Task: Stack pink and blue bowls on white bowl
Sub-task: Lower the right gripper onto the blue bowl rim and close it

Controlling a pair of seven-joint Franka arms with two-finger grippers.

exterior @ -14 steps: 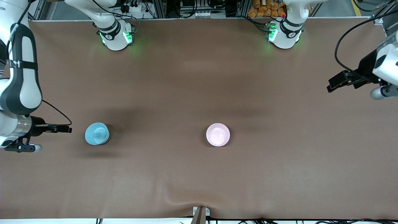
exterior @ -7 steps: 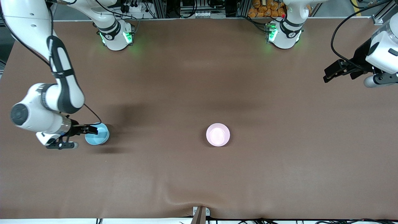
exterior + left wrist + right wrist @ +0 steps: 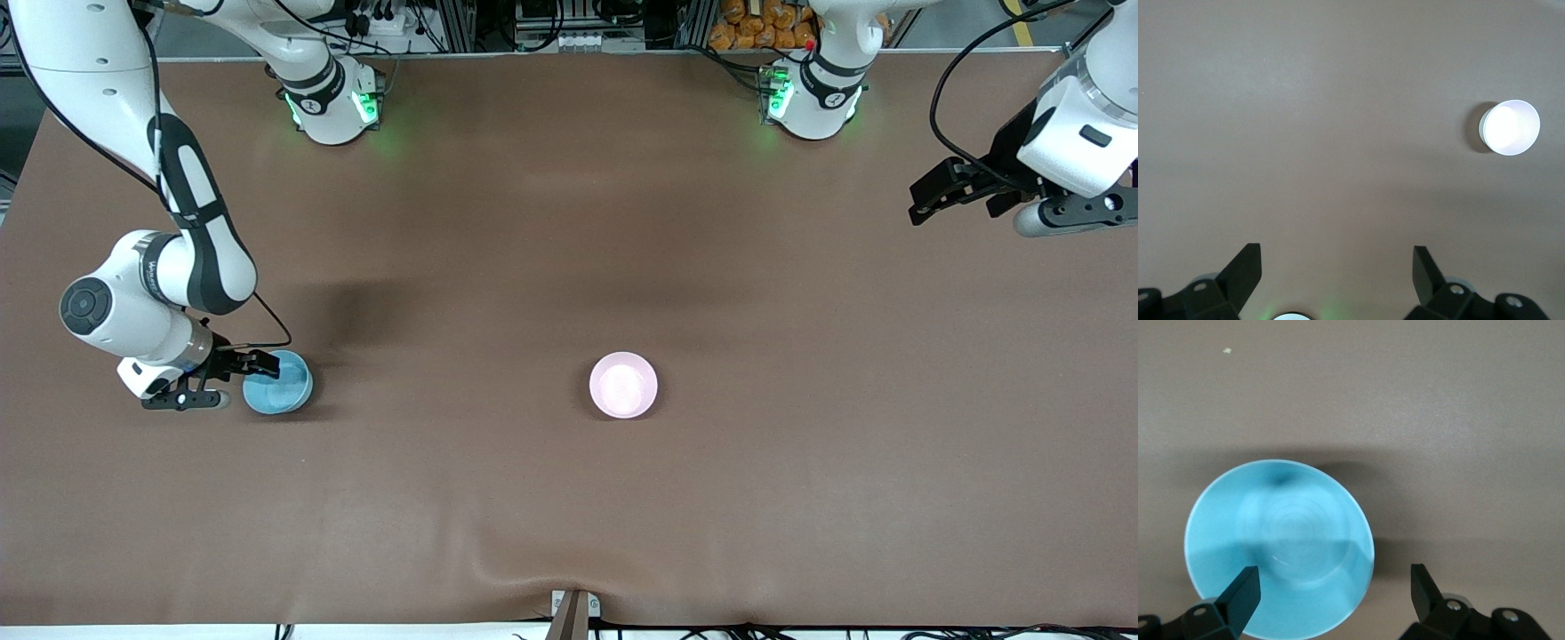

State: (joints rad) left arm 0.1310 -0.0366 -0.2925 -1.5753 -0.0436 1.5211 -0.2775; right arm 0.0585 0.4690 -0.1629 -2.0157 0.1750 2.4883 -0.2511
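The light blue bowl stands upright on the brown table toward the right arm's end. My right gripper is open and low at that bowl's rim. In the right wrist view the blue bowl fills the middle, and the rim lies between the spread fingers of my right gripper. The pink bowl stands alone mid-table; it shows washed-out pale in the left wrist view. No separate white bowl is in view. My left gripper is open and empty, held up over the left arm's end of the table.
The brown cloth-covered table has a small wrinkle at the edge nearest the front camera. The two arm bases stand at the edge farthest from it. A small bracket sits at the near edge.
My right arm has swung in from the table's end and brought its gripper to the blue bowl's rim. My left gripper has moved a little toward the bases. The bowls have not moved.
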